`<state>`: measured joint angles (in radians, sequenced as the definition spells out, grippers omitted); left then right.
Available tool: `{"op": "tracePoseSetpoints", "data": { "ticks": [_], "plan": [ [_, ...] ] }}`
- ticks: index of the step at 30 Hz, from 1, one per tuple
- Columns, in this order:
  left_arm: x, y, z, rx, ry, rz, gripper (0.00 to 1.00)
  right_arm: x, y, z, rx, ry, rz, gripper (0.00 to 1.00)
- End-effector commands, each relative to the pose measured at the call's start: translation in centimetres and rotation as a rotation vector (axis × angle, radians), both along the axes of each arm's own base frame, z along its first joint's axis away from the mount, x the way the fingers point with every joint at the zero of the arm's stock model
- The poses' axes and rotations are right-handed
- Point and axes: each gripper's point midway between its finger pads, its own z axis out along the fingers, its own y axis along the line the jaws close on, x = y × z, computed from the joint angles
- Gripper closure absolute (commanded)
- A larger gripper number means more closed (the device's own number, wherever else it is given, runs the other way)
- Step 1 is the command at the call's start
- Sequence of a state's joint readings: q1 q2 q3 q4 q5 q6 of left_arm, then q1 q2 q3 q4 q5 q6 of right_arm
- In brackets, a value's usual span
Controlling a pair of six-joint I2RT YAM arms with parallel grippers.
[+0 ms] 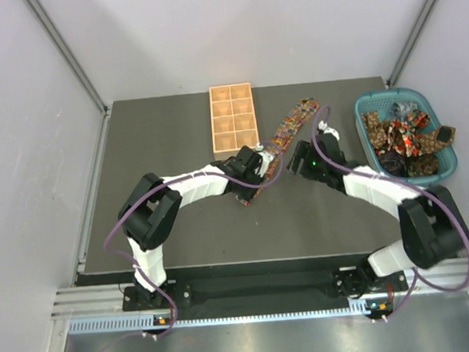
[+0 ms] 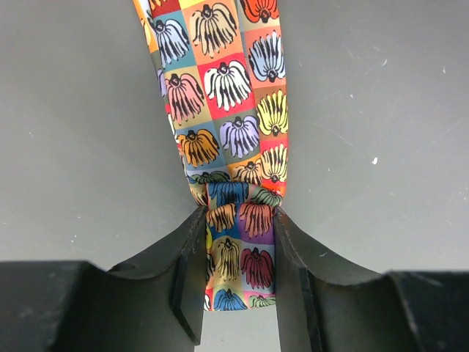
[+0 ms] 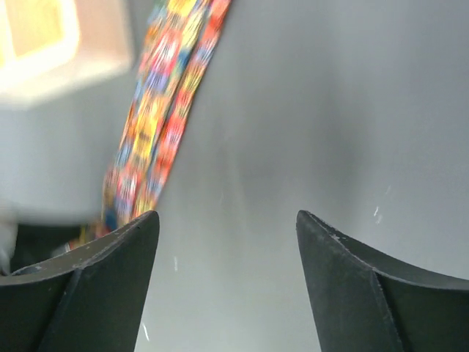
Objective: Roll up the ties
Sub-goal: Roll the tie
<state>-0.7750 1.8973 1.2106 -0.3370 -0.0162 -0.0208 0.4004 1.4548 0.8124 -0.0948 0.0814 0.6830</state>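
Left wrist view: left gripper (image 2: 239, 220) pinches the printed tie (image 2: 227, 95); right gripper (image 3: 227, 220) gapes, empty. Best rolled tight, edges square.

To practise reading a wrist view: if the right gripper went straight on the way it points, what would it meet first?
Probably the bare table: nothing lies between the open jaws of the right gripper. The tie runs past on one side, outside that line, though depth is unclear.
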Motion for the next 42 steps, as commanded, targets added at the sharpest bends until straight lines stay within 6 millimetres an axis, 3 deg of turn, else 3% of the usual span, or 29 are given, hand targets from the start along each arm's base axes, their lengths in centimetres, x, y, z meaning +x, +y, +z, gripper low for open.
{"op": "tracePoseSetpoints", "data": {
  "ticks": [1,3,4,5,7,8,9,14,16,17,18,20,24,25,26,27,28,36,42],
  "plan": [
    [-6.0,1.6,-5.1,0.117,0.242,-0.047,0.67,-1.7,2.4,3.3,0.024,-0.188,0.251,0.25],
    [-6.1,1.6,-5.2,0.121,0.251,-0.045,0.67,-4.1,2.9,2.2,-0.068,-0.193,0.324,0.30],
    [-6.1,1.5,-5.1,0.120,0.254,-0.045,0.67,-4.8,2.9,3.2,-0.101,-0.239,0.326,0.33],
    [-6.2,1.6,-5.3,0.125,0.264,-0.044,0.67,-6.8,4.4,2.8,-0.139,-0.257,0.405,0.35],
    [-6.3,1.6,-5.4,0.128,0.276,-0.039,0.67,-8.2,5.1,4.3,-0.175,-0.336,0.433,0.40],
    [-6.6,1.8,-5.6,0.137,0.288,-0.039,0.67,-10.2,6.7,4.1,-0.199,-0.364,0.522,0.41],
    [-6.6,1.8,-5.7,0.142,0.294,-0.036,0.67,-10.8,7.1,4.6,-0.217,-0.396,0.536,0.45],
    [-6.9,2.0,-6.2,0.173,0.333,-0.019,0.67,-15.4,11.1,6.5,-0.307,-0.546,0.719,0.46],
    [-7.2,2.0,-6.2,0.182,0.348,-0.015,0.67,-16.7,12.5,5.9,-0.382,-0.558,0.772,0.46],
    [-7.3,2.0,-6.2,0.180,0.356,-0.012,0.68,-16.6,13.3,6.8,-0.409,-0.580,0.782,0.46],
    [-7.4,2.1,-6.2,0.183,0.363,-0.013,0.67,-16.5,13.1,6.3,-0.482,-0.564,0.780,0.48],
    [-7.8,2.0,-6.0,0.176,0.382,-0.016,0.67,-16.5,15.2,6.1,-0.566,-0.551,0.815,0.51],
    [-7.9,2.0,-5.3,0.184,0.403,-0.014,0.68,-15.9,16.9,4.9,-0.796,-0.516,0.840,0.53],
    [-7.9,1.9,-5.1,0.187,0.407,-0.016,0.67,-15.8,17.3,3.2,-0.864,-0.487,0.859,0.53],
    [-8.2,2.2,-5.2,0.205,0.422,-0.015,0.67,-15.5,18.5,3.9,-0.877,-0.492,0.856,0.53],
    [-8.3,2.3,-5.1,0.212,0.429,-0.013,0.67,-15.2,18.1,3.5,-0.943,-0.471,0.851,0.53],
    [-8.3,2.3,-5.0,0.214,0.432,-0.011,0.67,-14.8,19.2,2.9,-0.980,-0.455,0.856,0.54],
    [-9.1,2.6,-4.3,0.241,0.491,0.009,0.68,-11.9,20.2,-0.5,-1.295,-0.347,0.808,0.50],
    [-9.2,2.7,-4.2,0.259,0.512,0.005,0.68,-10.3,20.5,-1.4,-1.391,-0.326,0.776,0.46]
  ]
}}
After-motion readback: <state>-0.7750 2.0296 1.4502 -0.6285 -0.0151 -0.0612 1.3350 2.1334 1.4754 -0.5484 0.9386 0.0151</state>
